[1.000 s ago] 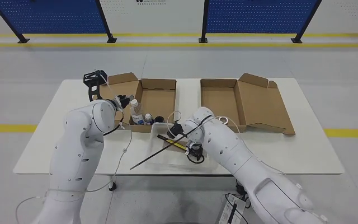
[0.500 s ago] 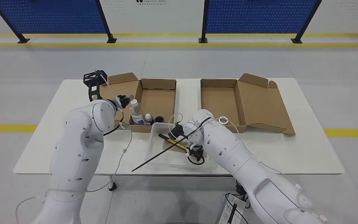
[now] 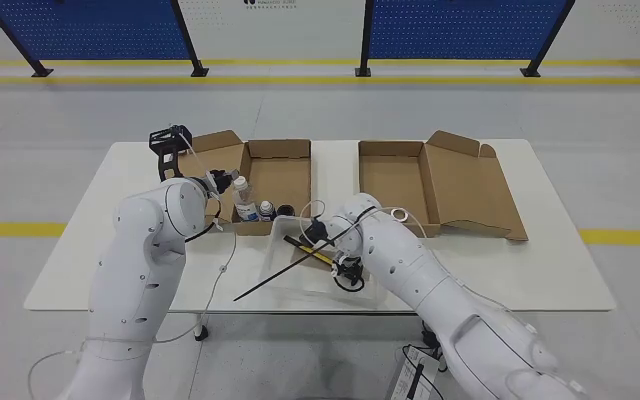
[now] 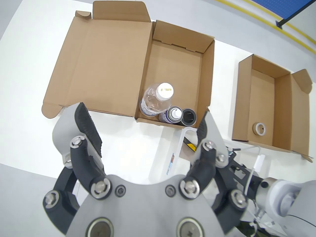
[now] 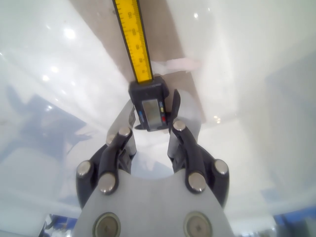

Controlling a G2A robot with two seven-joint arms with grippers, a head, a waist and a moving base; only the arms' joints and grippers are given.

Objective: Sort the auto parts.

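Caliper (image 5: pixel 138 57): it lies low inside the clear bin (image 5: pixel 234 50). Its black display head faces the gripper and its yellow scale runs away along the bin floor.
Right gripper (image 5: pixel 153 110): its fingers are narrowed toward the two sides of the display head, but the caliper is not held yet.
Main risk: with an end grip, the long scale would probably droop or swing on lifting and could twist out of the pads.
Slider: the head may slide along the scale under pull, which would shift the hold.
Bin walls: they stand close on both sides, so the far tip could snag the rim and drag the bin or pull the caliper loose.
Left box (image 4: pixel 103 62): a bottle (image 4: pixel 158 99), a spray can (image 4: pixel 172 114) and a dark can (image 4: pixel 188 117) crowd its near corner. A swinging tip could topple them.
Right box (image 4: pixel 281 109): it holds a small ring (image 4: pixel 260 128).
Left gripper (image 4: pixel 143 115): its fingers are wide and empty, and it sits above the table (image 3: pixel 560 270) close to the bin, so the two arms' paths could cross.
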